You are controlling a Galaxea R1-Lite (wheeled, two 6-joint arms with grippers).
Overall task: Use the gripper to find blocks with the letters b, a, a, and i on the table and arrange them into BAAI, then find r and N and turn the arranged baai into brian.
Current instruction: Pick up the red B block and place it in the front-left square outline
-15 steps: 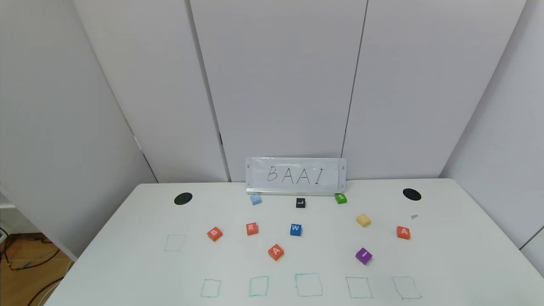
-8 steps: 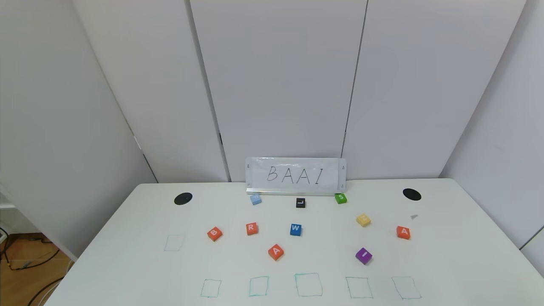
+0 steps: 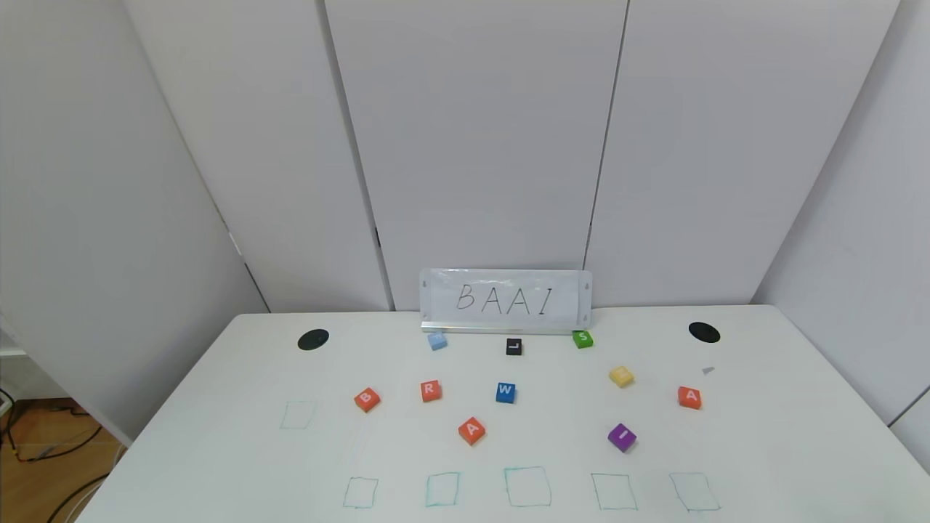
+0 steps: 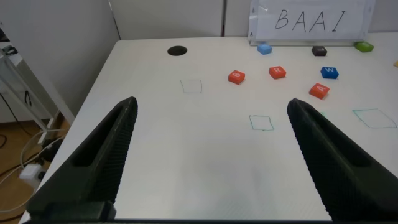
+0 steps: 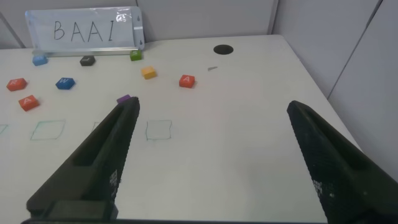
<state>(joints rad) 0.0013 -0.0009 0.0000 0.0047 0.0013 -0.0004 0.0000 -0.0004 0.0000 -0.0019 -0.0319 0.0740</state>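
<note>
Both grippers, left [image 4: 208, 155] and right [image 5: 208, 155], are held wide apart and empty above the table [image 3: 799, 436]. No block has been placed; B [image 3: 367, 399] lies at 10 o'clock of the 5 squares and should be fetched first.
</note>
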